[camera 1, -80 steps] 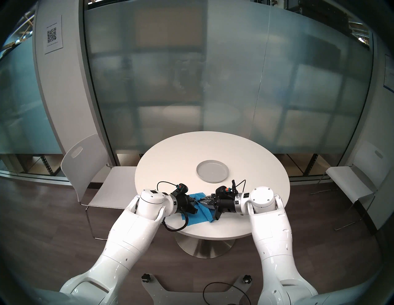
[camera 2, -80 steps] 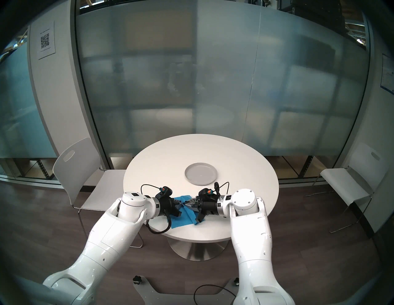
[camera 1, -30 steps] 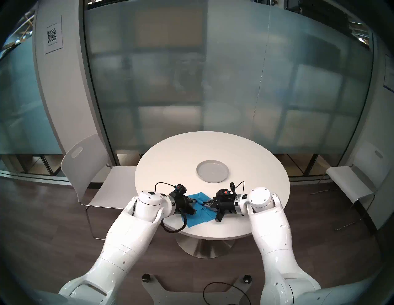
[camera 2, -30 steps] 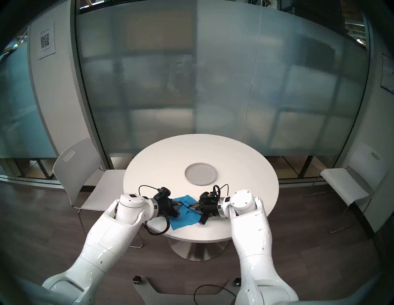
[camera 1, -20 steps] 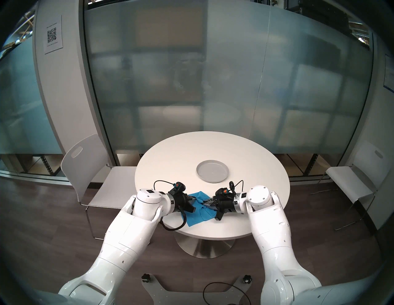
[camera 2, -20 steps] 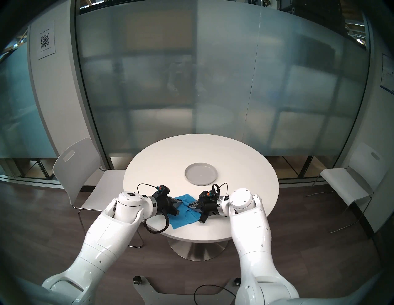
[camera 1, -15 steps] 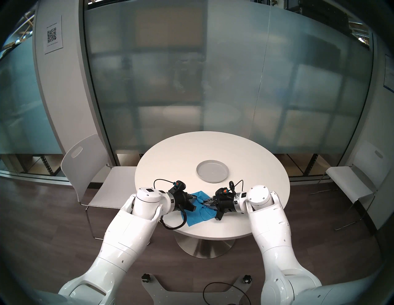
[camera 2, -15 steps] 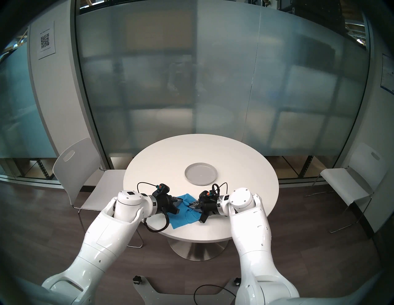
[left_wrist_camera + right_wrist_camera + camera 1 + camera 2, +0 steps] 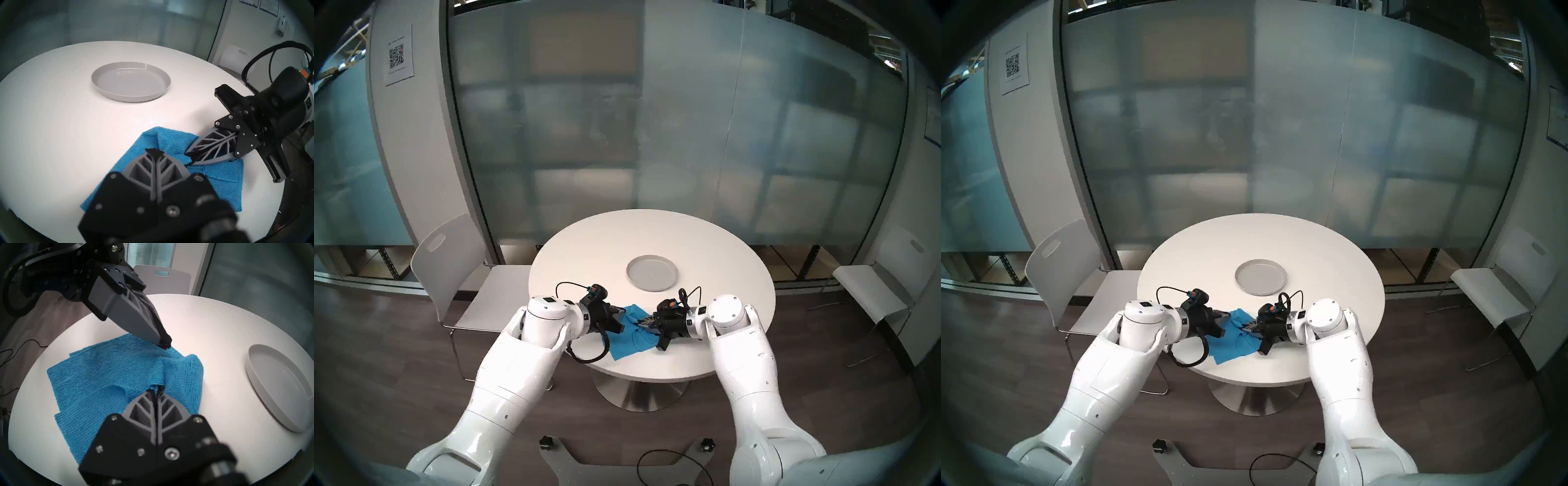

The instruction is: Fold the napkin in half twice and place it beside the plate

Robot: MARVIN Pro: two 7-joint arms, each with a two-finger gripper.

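Two grippers are over the cloth at once, and I see only the right one pinched tight on it. In the right wrist view my right gripper point(image 9: 155, 390) has its jaws closed on a raised fold of the napkin point(image 9: 95, 378) at the lower middle of the frame, while the left gripper point(image 9: 165, 343) comes in from the upper left with its tips closed above the far edge. The left wrist view shows the same from the other side: left gripper point(image 9: 153, 151) shut above blue fabric at centre, right one at the right of the frame.

The napkin lies on the near part of the white table point(image 9: 585, 244), low in the head view and partly under both tools. It is rumpled and looks already doubled over, with stepped edges at its lower left in the right wrist view. The plate point(image 9: 652, 273) sits apart from it, higher and slightly right in the head view, empty.

I judge this cloth light, limp and fuzzy. It will sag and bunch around the one pinch, not slide away, and nothing about it is fragile. The hemmed corners look to me the best places to hold, since a mid-cloth pinch drags a ridge up and spoils the fold line.
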